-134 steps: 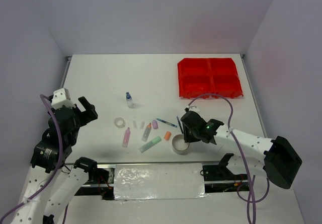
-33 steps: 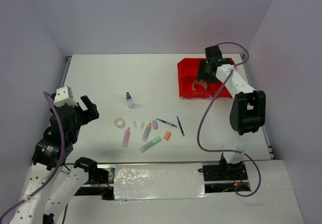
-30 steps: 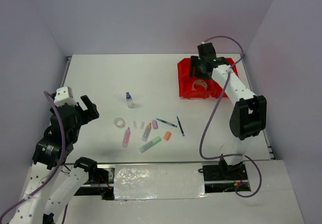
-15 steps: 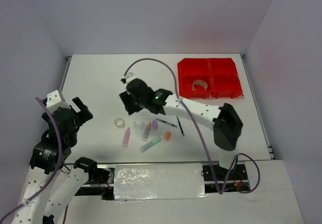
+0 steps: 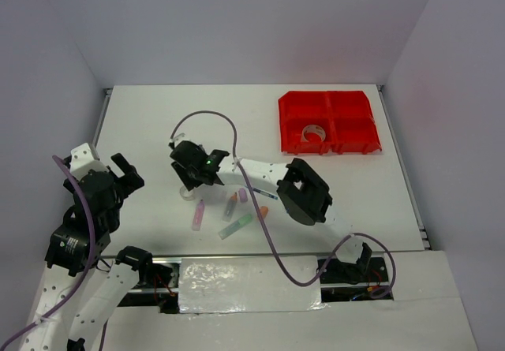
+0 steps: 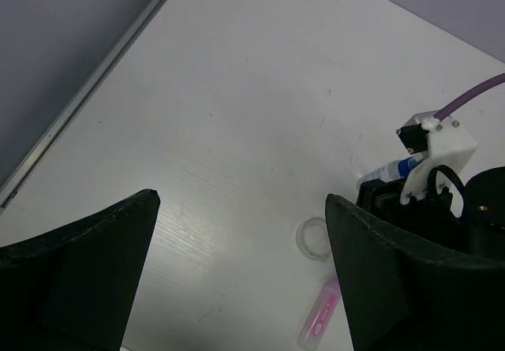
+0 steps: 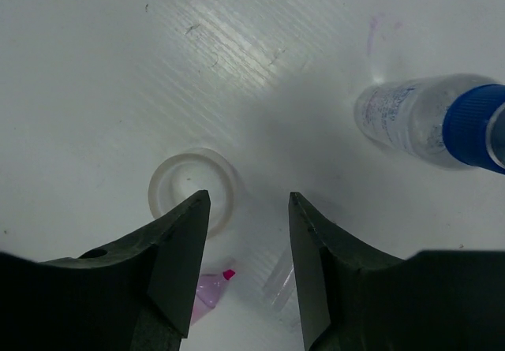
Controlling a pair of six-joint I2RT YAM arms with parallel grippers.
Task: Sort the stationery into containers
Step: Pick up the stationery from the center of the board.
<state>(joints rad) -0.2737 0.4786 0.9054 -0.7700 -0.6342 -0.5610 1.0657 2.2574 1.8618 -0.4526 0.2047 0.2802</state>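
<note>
Four red bins (image 5: 330, 108), one joined block, far right of table. One tape roll (image 5: 316, 134) sits in the near-left bin. Two grippers: left gripper (image 6: 241, 199) spread wide, empty. Right gripper (image 7: 246, 201) has its jaws partly apart, empty, over the table just beside the second, clear roll (image 7: 183, 187) (contact unclear). Three highlighters lie loose on the table: pink (image 5: 197, 214), orange-tipped (image 5: 230, 206), green (image 5: 236, 225). One blue-capped bottle (image 7: 418, 122) is near the right gripper.

Right wrist view: the bottle (image 7: 426, 122) cap is cut by the right edge. The pink highlighter (image 7: 207, 294) shows its tip and part of its body, the rest hidden behind the right gripper's finger.
</note>
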